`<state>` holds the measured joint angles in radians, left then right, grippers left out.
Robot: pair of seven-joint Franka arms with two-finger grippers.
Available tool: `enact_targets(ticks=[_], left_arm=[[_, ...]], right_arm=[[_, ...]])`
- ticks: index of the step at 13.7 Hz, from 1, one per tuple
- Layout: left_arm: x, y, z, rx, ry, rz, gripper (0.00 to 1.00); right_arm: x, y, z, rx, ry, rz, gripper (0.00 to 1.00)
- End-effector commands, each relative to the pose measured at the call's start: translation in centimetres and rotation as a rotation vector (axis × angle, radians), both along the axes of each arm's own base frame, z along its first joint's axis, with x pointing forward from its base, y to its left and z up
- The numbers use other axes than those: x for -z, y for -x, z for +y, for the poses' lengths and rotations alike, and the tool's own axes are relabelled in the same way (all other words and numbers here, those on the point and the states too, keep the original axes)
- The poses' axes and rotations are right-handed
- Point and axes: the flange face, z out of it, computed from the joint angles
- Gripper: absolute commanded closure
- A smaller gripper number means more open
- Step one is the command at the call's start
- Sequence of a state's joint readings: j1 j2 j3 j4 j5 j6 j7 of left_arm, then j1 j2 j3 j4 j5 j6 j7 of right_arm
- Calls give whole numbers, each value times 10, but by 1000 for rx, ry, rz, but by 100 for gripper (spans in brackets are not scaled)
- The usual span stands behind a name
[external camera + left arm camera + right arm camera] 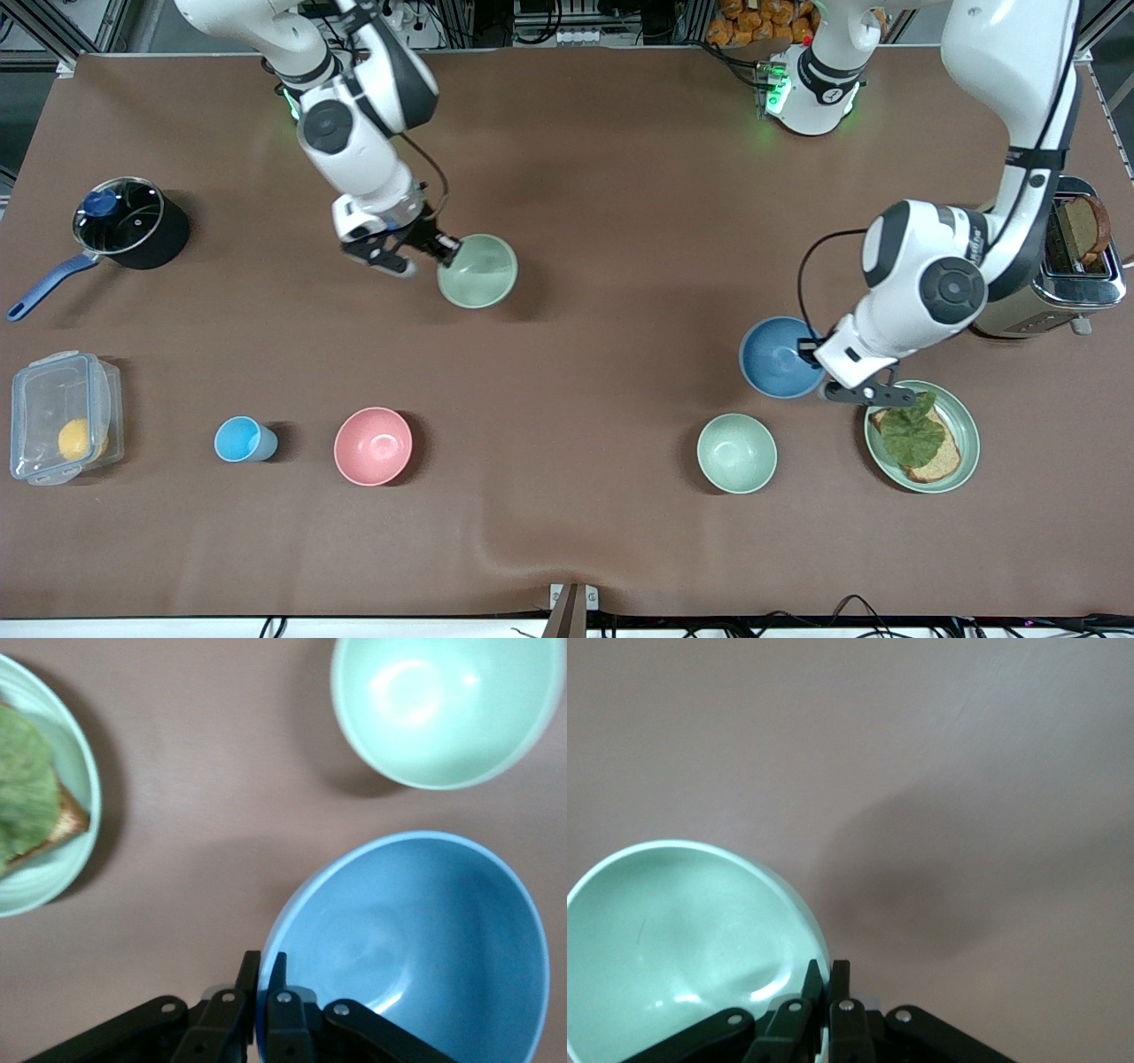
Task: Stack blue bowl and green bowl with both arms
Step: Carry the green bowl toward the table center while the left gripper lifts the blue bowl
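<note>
The green bowl hangs tilted above the table's middle, its rim pinched by my right gripper; the right wrist view shows that gripper shut on the green bowl, one finger inside and one outside. The blue bowl hangs in the air toward the left arm's end of the table, beside the plate. My left gripper clamps its rim; in the left wrist view the left gripper is shut on the blue bowl. A second, identical green bowl rests untouched, nearer the front camera than the blue one.
A green plate with toast and a leaf lies beside the blue bowl. A toaster stands at the left arm's end. A pink bowl, light-blue cup, plastic box and lidded pot occupy the right arm's end.
</note>
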<state>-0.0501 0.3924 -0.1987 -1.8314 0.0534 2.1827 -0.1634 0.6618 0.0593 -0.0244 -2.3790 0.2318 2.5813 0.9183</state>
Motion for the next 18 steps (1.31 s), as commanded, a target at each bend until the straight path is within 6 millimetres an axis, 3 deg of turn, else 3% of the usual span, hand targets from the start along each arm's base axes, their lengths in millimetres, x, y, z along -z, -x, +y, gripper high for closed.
enact_targets(ticks=[1,5,8,10,11,12,13,15,18], left_arm=[[-19,5,-25,-53,65,17,100],[-15,16,-63,-78,85,38,100],[-14,20,-73,-78,86,42,100],[-11,26,-84,-82,84,51,100],[-9,29,-90,-89,81,56,100],[-7,33,-96,-93,79,62,100],[-3,37,-96,-100,74,73,100],[6,54,-100,-132,62,92,100],[-2,65,-105,-190,81,69,100]], right_arm=[[27,29,49,86,-26,-16,100],[72,75,103,122,-23,-8,100],[94,85,140,156,-13,11,100],[105,80,150,177,-2,2,100],[105,75,152,181,-1,-7,82],[104,73,154,191,-5,-9,29],[101,69,155,218,-14,-8,3],[87,59,162,261,-42,-10,0],[60,34,154,306,-30,33,0]])
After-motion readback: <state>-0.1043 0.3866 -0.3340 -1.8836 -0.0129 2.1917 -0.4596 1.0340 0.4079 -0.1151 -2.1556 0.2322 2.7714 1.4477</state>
